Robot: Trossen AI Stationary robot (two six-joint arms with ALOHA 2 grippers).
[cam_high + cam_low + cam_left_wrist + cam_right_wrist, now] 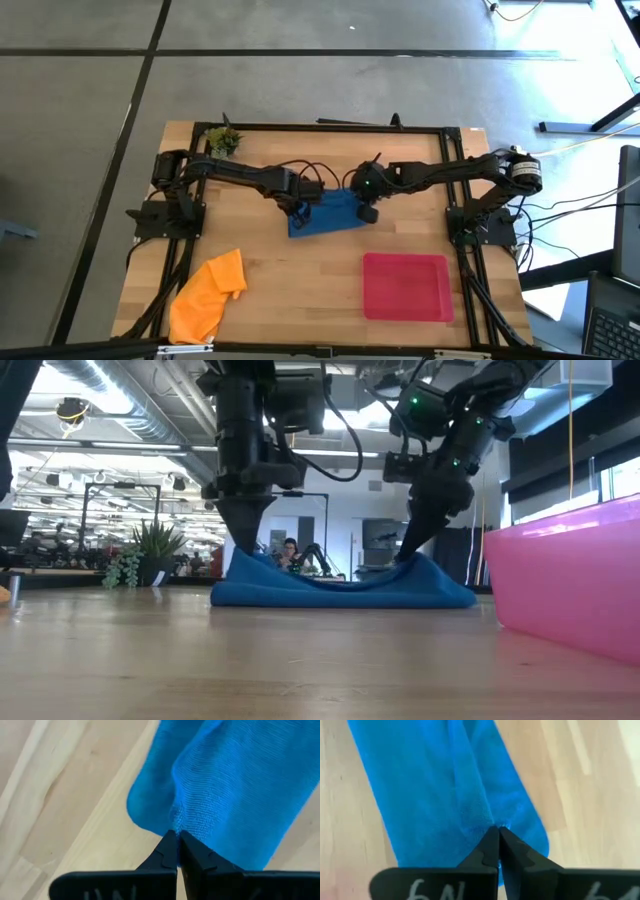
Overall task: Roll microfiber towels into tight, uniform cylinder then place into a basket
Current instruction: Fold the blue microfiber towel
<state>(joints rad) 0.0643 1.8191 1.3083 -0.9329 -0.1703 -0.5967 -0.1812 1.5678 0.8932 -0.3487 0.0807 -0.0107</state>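
The blue microfiber towel [325,214] lies bunched on the wooden table, between my two grippers. My left gripper [298,210] is shut on its left end and my right gripper [368,212] on its right end. In the low view the cloth [340,590] rises to a small peak at each gripper and rests on the table in between. The orange towel [208,295] lies crumpled at the near left. The red basket [405,287], a flat tray, sits at the near right. My left gripper pinches a raised fold of the towel's left end [180,817] between its two fingertips, coming from above and pointing steeply down. The cloth is drawn up into a small peak [243,558] there; the rest lies on the table. My right gripper pinches a fold near the towel's right end [485,817] between its fingertips, slanting down from the table's right side. The cloth rises to a low peak [412,563] at the fingers, and its outer edge [455,598] stays on the table.
A small green plant [222,140] stands at the far left corner of the table. The tray's wall [570,575] looms at the right of the low view. Bare wood lies between the blue towel and the near edge.
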